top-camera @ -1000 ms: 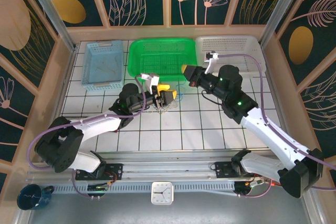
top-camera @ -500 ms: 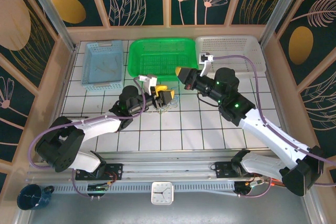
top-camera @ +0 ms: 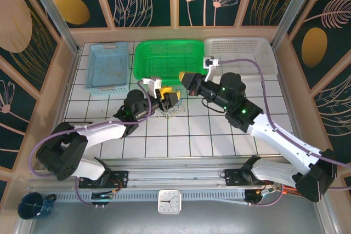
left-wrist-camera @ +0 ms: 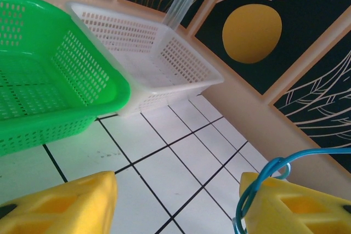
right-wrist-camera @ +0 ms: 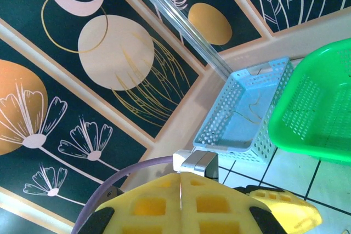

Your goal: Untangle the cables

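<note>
Top view: left claw [top-camera: 168,96] is held well above the tiled table [top-camera: 208,130], near centre; the cables [top-camera: 171,111], a small pale tangle, lie on the tiles just at its 5 o'clock; whether they touch the claw cannot be told from this view.
Left wrist view: jaws of the left claw stand apart with bare tile between them; nothing is pinched; a blue cable [left-wrist-camera: 252,187] is looped against the inner edge of the finger at 3 o'clock.
Right claw [top-camera: 184,76] is at 1 o'clock from the left claw, near it, by the front wall of the green basket [top-camera: 164,58]; its yellow fingers are pressed together, with nothing seen between them.
White basket [top-camera: 247,47] stands at 3 o'clock of the green one; blue basket [top-camera: 108,45] at 9 o'clock.
</note>
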Controlling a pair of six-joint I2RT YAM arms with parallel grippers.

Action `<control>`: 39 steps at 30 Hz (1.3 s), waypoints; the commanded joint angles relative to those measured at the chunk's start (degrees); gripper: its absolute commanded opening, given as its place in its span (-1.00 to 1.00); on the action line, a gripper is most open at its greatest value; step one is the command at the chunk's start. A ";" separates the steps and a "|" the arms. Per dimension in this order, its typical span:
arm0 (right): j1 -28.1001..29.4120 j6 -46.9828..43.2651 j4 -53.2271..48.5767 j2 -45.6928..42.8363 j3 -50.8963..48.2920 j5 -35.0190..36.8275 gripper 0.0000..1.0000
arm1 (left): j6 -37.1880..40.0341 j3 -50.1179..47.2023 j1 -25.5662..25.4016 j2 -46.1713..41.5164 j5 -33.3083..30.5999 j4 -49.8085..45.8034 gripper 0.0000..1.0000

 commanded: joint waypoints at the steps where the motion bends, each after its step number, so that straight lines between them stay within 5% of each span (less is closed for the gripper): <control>1: 0.80 1.05 3.65 0.52 -0.12 1.61 -1.00 | -1.19 -0.51 -0.26 -0.63 -0.30 3.58 0.20; 12: 2.73 1.40 5.17 2.44 0.17 2.15 -1.00 | -2.71 -1.23 -0.56 1.48 0.02 4.99 0.16; 19: 3.43 1.33 5.00 2.02 0.85 2.64 -1.00 | -1.46 -2.82 -0.61 1.20 -5.44 3.36 -0.03; 33: 6.23 2.72 6.75 1.45 0.08 3.88 -1.00 | -0.71 -1.72 -0.59 1.46 -14.20 2.29 -0.04; 39: 6.62 1.11 4.70 0.09 1.26 6.24 -1.00 | -1.15 -1.54 -0.61 1.97 -18.43 0.87 -0.34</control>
